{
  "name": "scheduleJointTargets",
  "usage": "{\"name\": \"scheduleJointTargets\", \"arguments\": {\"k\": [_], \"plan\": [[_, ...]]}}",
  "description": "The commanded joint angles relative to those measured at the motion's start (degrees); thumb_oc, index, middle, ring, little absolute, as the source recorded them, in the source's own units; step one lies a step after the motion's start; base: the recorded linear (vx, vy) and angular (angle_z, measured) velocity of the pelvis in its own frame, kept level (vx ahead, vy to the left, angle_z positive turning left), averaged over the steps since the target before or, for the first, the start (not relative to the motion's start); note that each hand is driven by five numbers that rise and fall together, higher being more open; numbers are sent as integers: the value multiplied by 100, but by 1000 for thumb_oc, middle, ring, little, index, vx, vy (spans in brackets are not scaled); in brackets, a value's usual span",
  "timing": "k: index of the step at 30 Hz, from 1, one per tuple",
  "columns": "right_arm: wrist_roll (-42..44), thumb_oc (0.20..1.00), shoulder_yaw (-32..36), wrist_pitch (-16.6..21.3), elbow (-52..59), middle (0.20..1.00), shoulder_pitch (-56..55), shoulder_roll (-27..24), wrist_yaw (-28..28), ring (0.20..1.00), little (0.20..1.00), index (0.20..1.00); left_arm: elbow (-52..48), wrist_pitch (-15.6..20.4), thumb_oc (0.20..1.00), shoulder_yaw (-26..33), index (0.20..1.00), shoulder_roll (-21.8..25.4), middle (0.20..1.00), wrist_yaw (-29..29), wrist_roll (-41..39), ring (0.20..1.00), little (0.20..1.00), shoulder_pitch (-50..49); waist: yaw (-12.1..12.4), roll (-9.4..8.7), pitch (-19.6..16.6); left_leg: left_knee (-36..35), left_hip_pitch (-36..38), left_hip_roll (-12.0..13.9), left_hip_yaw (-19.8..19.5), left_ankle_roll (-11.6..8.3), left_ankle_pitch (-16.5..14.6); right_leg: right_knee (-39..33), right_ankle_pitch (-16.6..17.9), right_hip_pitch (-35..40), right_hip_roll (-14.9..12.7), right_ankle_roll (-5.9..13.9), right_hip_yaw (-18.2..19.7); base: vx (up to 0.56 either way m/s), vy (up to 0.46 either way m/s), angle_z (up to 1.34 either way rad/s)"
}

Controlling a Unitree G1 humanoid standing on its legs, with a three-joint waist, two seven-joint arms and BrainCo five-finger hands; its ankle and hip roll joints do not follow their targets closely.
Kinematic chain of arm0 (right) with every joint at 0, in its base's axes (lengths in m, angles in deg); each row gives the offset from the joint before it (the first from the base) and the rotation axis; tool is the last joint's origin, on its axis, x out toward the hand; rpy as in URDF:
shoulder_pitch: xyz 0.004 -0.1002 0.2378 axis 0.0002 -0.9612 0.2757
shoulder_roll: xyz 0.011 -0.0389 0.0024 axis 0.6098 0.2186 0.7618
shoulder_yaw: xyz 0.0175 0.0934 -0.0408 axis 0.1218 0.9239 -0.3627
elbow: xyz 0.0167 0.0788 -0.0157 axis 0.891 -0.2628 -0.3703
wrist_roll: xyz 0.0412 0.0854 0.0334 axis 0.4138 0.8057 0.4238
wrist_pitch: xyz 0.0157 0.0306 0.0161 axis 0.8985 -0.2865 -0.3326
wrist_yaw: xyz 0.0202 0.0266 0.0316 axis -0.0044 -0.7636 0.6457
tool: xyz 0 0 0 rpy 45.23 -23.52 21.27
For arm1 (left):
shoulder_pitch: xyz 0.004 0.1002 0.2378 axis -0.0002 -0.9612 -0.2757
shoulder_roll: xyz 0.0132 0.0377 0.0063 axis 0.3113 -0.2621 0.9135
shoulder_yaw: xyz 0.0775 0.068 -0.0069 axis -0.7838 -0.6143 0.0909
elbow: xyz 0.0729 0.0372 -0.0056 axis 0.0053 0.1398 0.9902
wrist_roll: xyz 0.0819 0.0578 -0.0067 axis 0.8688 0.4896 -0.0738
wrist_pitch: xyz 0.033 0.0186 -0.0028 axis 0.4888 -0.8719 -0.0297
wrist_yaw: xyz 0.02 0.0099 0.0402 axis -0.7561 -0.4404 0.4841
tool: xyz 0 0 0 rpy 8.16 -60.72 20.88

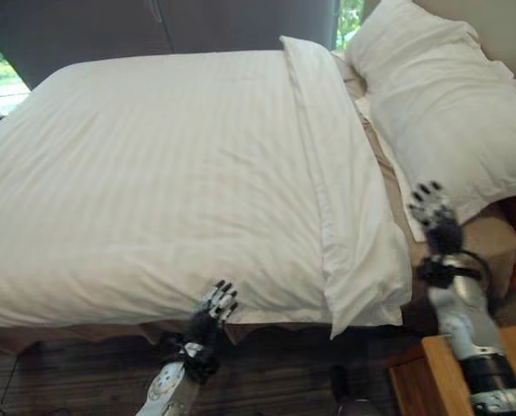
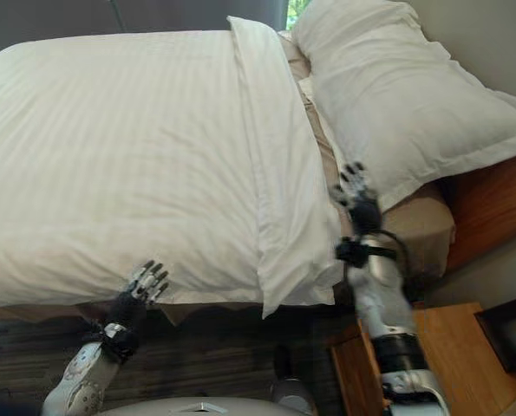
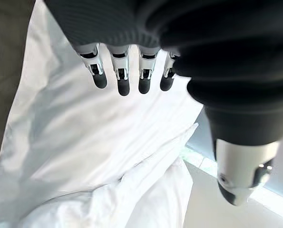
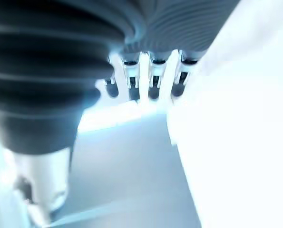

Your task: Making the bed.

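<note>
A white striped duvet (image 1: 153,165) is lying spread flat over the bed (image 1: 93,331), covering most of it from the far edge to the near edge. Along the near side its hem is hanging just over the mattress, with a strip of tan sheet (image 1: 67,334) showing beneath and dark wood floor (image 1: 266,373) below that — open room in front of the bed.

The left hand (image 1: 216,303) is reaching up from the lower left and meeting the duvet's near edge. Its fingers (image 3: 123,80) are straight and slightly spread, holding nothing; in the left wrist view they are hovering over white cloth.

Further right, the duvet's top band is folded back in a long straight cuff (image 1: 327,173) running from the far side to the near corner, where the corner is drooping off the mattress. Past the cuff a strip of tan sheet is lying bare.

The right hand (image 1: 433,208) is rising between the cuff and the pillow (image 1: 448,104), fingers (image 2: 355,180) straight and fanned, gripping nothing, at the pillow's near edge. The pillow, large and white, is lying against the wooden headboard (image 2: 492,208). A wooden nightstand (image 2: 448,355) is standing just beside the bed at the lower right, narrowing the room by the right arm.

No writing or labels can be read.
</note>
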Motion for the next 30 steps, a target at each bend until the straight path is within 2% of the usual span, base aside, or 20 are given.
{"name": "scheduleJointTargets", "arguments": {"k": [1,4,8,13,19,23,24,26,30], "plan": [[503,200,532,7,-582,200,235,-408,307,200,200,200,-327,282,1000,604,1000,497,1000,-7,152,1000,1000,186,36,151,274,41,-66,9,-439,4,266,101,-565,563,112,37,-339,27,-8,6],[668,200,192,-148,-902,200,493,-216,382,200,200,200,-403,298,1000,702,1000,474,1000,-32,142,1000,1000,74,169,176,241,41,-39,-11,-492,6,261,101,-595,634,96,29,-411,31,-5,4],[773,200,50,-164,-1470,200,913,-84,248,200,200,200,-340,312,1000,700,1000,467,1000,11,115,1000,1000,47,267,221,228,41,-25,-22,-532,8,249,101,-613,669,85,24,-451,8,-6,8],[587,200,-61,-220,-1974,200,1375,-247,146,200,200,200,-425,330,1000,607,1000,582,1000,-66,36,1000,1000,54,329,290,253,41,-40,-34,-557,-3,270,101,-611,666,72,21,-488,-5,-5,3],[751,200,-150,-297,-2971,200,1910,-419,244,200,200,200,-356,345,1000,379,1000,710,1000,-117,-57,1000,1000,146,392,438,347,41,-147,-84,-605,-7,323,101,-585,587,27,26,-508,-17,-3,0],[893,200,-144,-439,-4098,200,2193,-351,347,200,200,200,-307,403,1000,179,1000,770,1000,-102,-143,1000,1000,398,439,632,476,41,-301,-154,-651,-7,384,101,-543,457,-29,30,-534,-69,13,2],[797,200,-88,-502,-4623,200,2256,-328,347,200,200,200,-300,429,1000,91,1000,751,1000,-91,-176,1000,1000,513,465,766,540,41,-424,-193,-682,-7,434,101,-513,346,-70,34,-559,-97,26,6],[800,200,161,-508,-5075,200,2066,-237,334,200,200,200,-255,464,1000,23,1000,636,1000,-42,-179,1000,1000,575,453,911,555,41,-516,-222,-673,-12,469,101,-485,252,-93,52,-565,-25,22,6],[781,200,575,-484,-5387,200,1217,-101,346,200,200,200,-154,448,1000,-11,1000,422,1000,-16,-22,1000,1000,572,300,961,565,41,-440,-211,-639,-13,424,101,-528,323,-77,57,-558,55,-2,1]]}}
